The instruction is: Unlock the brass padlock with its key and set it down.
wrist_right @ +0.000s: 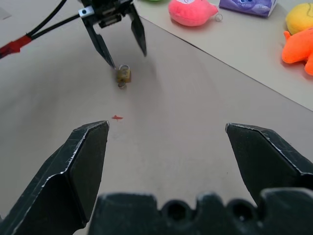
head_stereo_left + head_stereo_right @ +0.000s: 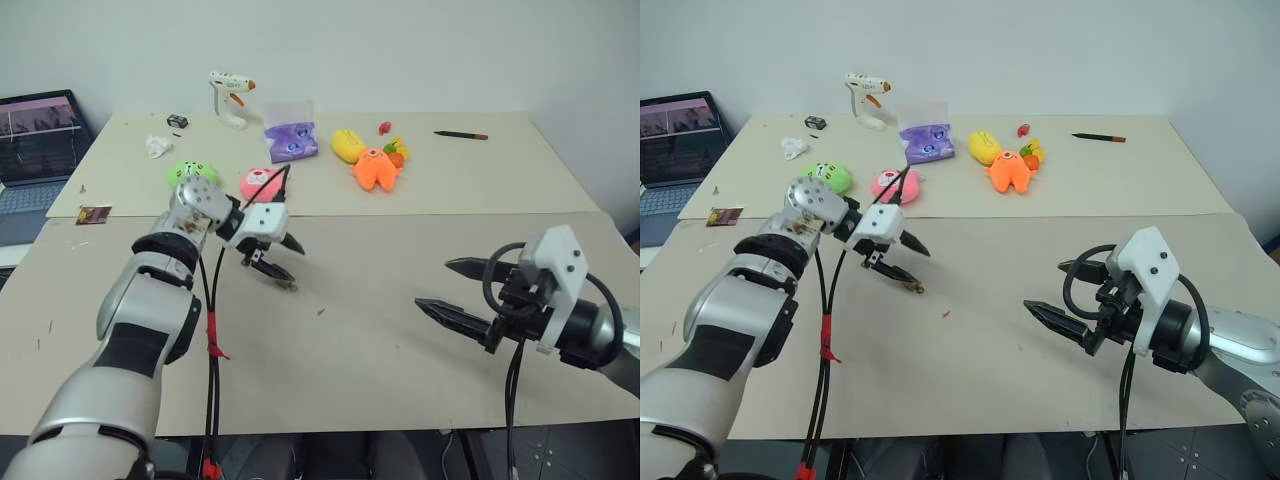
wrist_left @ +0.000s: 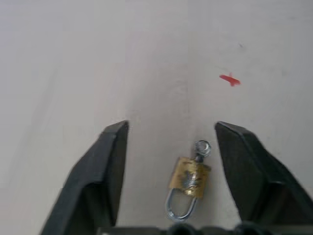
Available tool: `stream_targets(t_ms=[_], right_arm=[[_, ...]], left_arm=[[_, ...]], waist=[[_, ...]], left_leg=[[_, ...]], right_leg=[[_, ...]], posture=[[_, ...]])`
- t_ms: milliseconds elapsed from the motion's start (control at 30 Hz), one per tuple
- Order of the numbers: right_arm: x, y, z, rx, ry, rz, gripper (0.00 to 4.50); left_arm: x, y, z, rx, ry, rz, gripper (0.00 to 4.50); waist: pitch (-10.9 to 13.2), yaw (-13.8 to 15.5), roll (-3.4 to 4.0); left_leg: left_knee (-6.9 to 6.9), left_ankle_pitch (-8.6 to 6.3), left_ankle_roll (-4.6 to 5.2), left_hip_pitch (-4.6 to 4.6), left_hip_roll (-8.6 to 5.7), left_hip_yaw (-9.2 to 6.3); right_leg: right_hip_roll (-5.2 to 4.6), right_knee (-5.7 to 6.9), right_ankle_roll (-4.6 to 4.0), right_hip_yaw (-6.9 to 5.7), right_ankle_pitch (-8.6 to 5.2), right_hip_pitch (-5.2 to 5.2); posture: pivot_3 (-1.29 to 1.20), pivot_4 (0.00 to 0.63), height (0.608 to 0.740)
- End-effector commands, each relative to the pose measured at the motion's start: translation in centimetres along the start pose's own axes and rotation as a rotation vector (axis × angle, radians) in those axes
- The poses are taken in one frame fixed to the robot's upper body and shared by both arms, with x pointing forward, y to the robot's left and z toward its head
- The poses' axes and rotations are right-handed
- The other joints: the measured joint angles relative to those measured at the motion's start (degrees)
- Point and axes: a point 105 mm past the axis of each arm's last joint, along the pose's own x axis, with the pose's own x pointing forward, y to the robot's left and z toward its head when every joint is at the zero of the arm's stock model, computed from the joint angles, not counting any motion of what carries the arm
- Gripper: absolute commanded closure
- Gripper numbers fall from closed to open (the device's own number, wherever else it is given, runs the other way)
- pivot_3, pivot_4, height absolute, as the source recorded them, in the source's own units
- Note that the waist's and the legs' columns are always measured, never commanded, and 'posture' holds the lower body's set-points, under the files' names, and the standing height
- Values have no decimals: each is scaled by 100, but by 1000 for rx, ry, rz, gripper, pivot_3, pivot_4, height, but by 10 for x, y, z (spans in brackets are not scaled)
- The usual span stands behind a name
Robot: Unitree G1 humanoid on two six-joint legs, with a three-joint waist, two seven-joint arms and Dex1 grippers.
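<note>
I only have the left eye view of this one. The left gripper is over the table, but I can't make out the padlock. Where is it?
Observer: The brass padlock lies on the table between the open fingers of the left gripper, untouched.
Operator: Is the key in it?
Observer: The key sticks out of the body's end, opposite the shackle.
Operator: What's the red speck nearby?
Observer: A small red scrap on the table, apart from the padlock.
Operator: Right gripper?
Observer: The right gripper is open, empty, pointing toward the padlock.

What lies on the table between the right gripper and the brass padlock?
Bare table except one small red speck, seen in the right wrist view, between the right gripper and the brass padlock.
</note>
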Motion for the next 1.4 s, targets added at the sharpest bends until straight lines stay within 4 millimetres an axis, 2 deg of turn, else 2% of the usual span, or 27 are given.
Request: stream_targets(t_ms=[33,300,633,933,967,1100,1133,1200,1233,1400], right_arm=[[-1,0,6,-46,-31,-10,0],[0,4,5,-38,-43,-22,0],[-1,8,7,-41,-50,-46,0],[-4,12,7,-27,-48,-59,0],[-4,12,7,-25,-50,-59,0],[-3,12,8,-23,-51,-58,0],[-3,11,8,-23,-51,-57,0],[-2,10,8,-27,-49,-55,0],[-2,10,8,-28,-49,-55,0],[0,9,10,-32,-55,-47,0]], left_arm=[[-9,2,1,55,73,-16,722],[0,-18,-20,179,219,-150,722],[16,-14,-15,183,216,-161,722],[15,-15,-18,157,246,-179,722],[14,-15,-20,151,255,-179,1232],[10,-19,-30,190,340,-212,2448],[9,-21,-33,211,368,-226,2913],[8,-22,-35,247,396,-242,3565],[8,-22,-35,254,396,-244,3772],[9,-21,-31,237,352,-218,3783]], waist=[[0,2,0],[0,5,0],[0,15,0],[0,4,0],[0,5,0],[0,4,0],[0,2,0],[0,3,0],[0,4,0],[0,-2,0]], left_leg=[[0,0,1,0,-1,0],[2,0,0,0,-1,1],[2,0,1,-1,-4,0],[3,0,1,0,-4,1],[2,0,1,0,-4,1],[2,-1,2,0,-4,1],[2,-1,2,0,-4,1],[2,-1,1,1,-4,2],[2,-1,1,1,-4,2],[2,-2,4,8,-3,5]], right_leg=[[0,1,0,0,0,0],[-1,0,0,1,0,1],[-1,0,0,0,0,0],[-1,1,0,0,0,1],[-1,2,0,-1,0,1],[-1,2,0,-1,0,1],[-1,2,0,-1,0,1],[-1,2,0,-1,0,2],[-1,2,0,-1,0,3],[-1,1,0,0,0,3]], posture=[[0,150,740],[0,150,740],[0,150,740],[0,150,740],[0,150,740],[0,150,740],[0,150,740],[0,150,740],[0,150,740],[0,150,740]])
